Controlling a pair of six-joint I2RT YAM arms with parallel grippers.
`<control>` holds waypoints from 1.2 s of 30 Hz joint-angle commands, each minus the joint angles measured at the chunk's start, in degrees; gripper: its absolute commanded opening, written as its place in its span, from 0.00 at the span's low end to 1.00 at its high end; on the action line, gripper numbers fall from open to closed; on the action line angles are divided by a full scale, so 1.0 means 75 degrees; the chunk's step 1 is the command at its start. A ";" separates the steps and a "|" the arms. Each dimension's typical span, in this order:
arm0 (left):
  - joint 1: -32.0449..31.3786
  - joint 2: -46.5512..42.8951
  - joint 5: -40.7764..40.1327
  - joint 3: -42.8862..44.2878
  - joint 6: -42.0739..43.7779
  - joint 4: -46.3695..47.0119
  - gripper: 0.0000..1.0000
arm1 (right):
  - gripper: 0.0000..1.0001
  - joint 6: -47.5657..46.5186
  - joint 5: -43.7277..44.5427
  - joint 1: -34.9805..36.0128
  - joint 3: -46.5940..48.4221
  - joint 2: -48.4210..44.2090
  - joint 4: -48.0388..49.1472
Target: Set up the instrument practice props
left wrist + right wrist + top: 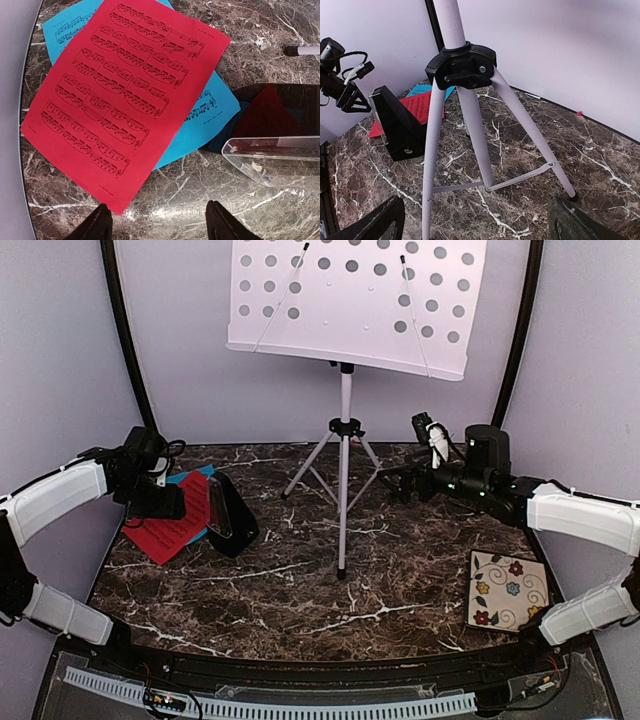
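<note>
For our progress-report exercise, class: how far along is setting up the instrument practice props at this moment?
Done: the white music stand stands upright on its tripod, its visible desk bare. In hand: nothing; the left gripper hangs open over the red page, the right gripper open facing the stand's legs. Remaining: the red page and blue page lie flat beside the black metronome, not on the desk.

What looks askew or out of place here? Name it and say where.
The red page lies crooked over the blue page, fanned out on the table's left side instead of on the music stand, whose visible desk part is bare. The metronome crowds the pages' edge. Nothing looks spilled or broken.
</note>
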 commanded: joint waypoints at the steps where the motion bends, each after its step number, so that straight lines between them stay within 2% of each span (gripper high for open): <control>1: 0.0121 0.0387 0.0387 -0.0141 -0.0204 0.0711 0.66 | 1.00 0.0022 -0.0393 -0.0077 -0.0069 -0.0120 0.0422; 11: 0.0379 0.1564 0.1042 -0.0078 -0.0295 0.1946 0.64 | 1.00 -0.0083 -0.0417 -0.0217 -0.0280 -0.0594 0.0269; 16: 0.0441 0.2116 0.1272 0.0091 -0.0198 0.1992 0.62 | 1.00 0.0024 -0.0469 -0.0242 -0.0381 -0.0612 0.0334; 24: 0.0280 0.2248 0.2096 -0.0490 -0.0239 0.2701 0.59 | 1.00 0.0019 -0.0458 -0.0255 -0.0393 -0.0583 0.0388; 31: -0.0230 0.2677 0.2059 -0.0001 -0.0117 0.2653 0.58 | 1.00 0.0085 -0.0601 -0.0254 -0.0292 -0.0417 0.0405; 36: -0.0225 0.2532 0.1162 0.0444 0.0291 0.2015 0.58 | 1.00 0.0016 -0.0574 -0.0267 -0.0343 -0.0561 0.0315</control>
